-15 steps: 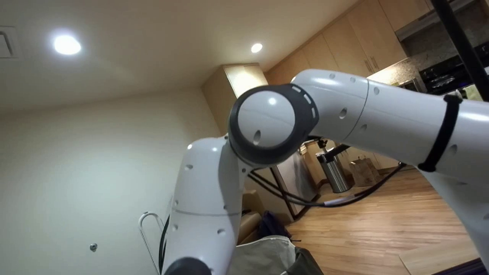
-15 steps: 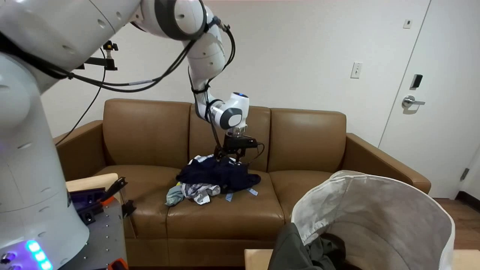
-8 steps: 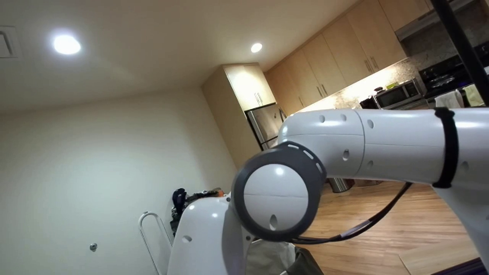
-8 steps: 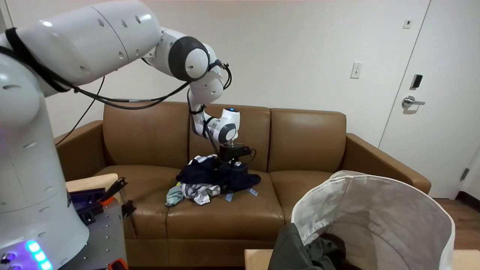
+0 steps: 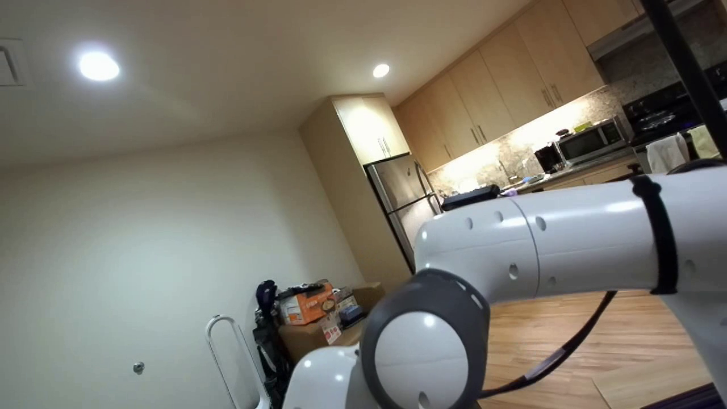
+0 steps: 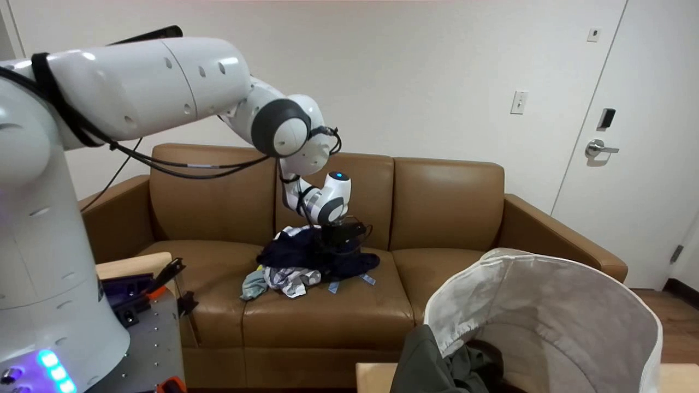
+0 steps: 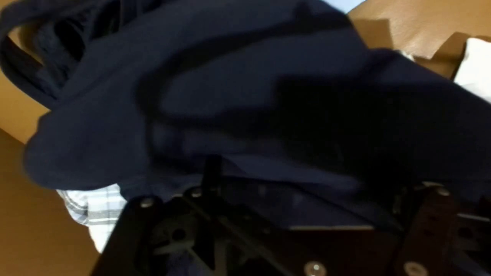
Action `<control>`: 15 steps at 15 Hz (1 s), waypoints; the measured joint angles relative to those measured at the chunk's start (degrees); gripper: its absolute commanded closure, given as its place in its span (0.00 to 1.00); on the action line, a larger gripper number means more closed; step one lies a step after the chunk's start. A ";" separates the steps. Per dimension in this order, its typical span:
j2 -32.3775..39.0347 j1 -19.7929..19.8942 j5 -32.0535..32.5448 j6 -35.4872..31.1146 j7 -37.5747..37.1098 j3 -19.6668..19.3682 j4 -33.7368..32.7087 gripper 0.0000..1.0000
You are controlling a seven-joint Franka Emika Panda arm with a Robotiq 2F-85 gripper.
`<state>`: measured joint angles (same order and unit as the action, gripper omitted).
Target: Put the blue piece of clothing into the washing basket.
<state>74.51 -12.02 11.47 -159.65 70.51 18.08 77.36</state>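
The blue piece of clothing, very dark navy, lies crumpled on top of a heap on the couch; it fills much of the wrist view. My gripper is down at the right part of this cloth. In the wrist view the fingers of the gripper stand wide apart, with navy cloth between and below them; the tips are very dark against it. The washing basket is a large round grey tub at the front right, with dark cloth inside; the arm hides it in an exterior view.
Under the navy cloth lie a checked cloth and a pale teal cloth on the brown couch. A metal stand with clamps holds the robot base. Orange and dark things are piled by the wall.
The arm has come down and the gripper has sunk to the navy cloth. The lowered elbow now hides the basket in an exterior view. The clothes have not visibly moved.
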 measured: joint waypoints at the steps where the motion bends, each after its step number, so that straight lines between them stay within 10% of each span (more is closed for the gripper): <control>1: 3.26 0.80 -0.02 1.56 3.11 1.82 -2.96 0.28; 10: 10.14 -0.08 -14.98 15.83 27.18 2.95 -14.40 0.87; 15: 9.98 -3.42 -16.47 23.31 28.68 -1.50 -19.61 0.94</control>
<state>84.49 -15.44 -5.00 -136.34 99.19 16.59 57.74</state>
